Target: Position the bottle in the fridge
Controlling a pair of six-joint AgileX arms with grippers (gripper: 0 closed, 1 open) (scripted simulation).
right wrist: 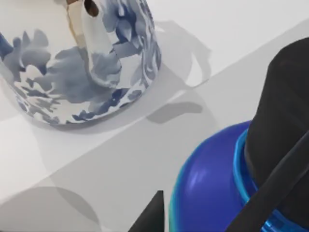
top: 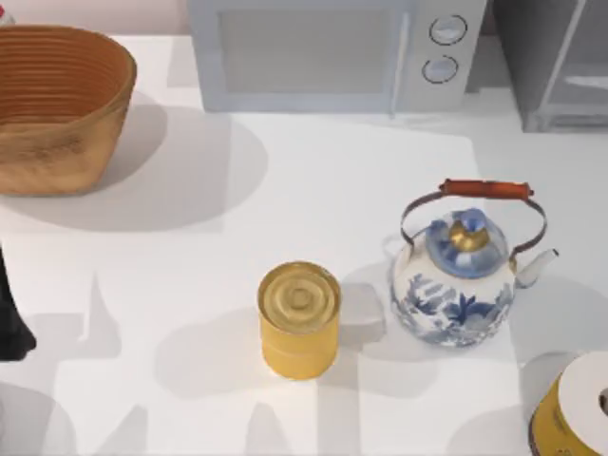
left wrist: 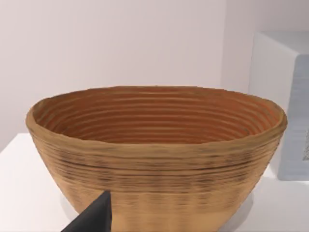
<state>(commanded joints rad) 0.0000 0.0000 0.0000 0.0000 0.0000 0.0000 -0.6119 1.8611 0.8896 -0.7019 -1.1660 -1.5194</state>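
blue and rounded, with a black cap, the bottle (right wrist: pixel 212 179) sits closest to the right wrist camera, low against the white table (right wrist: pixel 116 159). one dark fingertip (right wrist: pixel 149 215) of the right gripper pokes in just beside it; whether that gripper is clenched or released, i cannot tell. beyond the bottle stands the blue-and-white kettle (right wrist: pixel 82 63).

from above, the kettle (top: pixel 464 275) stands at about four o'clock from the table's middle, and a yellow can (top: pixel 298 319) is near it at six. a yellow roll with a white top (top: pixel 575 408) lies at the five o'clock corner. the fridge (top: pixel 560 62) is at one o'clock, just beside the microwave (top: pixel 332 52) at twelve. the woven basket (top: pixel 57 104) fills ten o'clock.

part of the left arm (top: pixel 11 323) sits at the eight o'clock edge; its wrist camera faces the basket (left wrist: pixel 154 154), with one dark fingertip (left wrist: pixel 94 217) in view, its grip state unclear.
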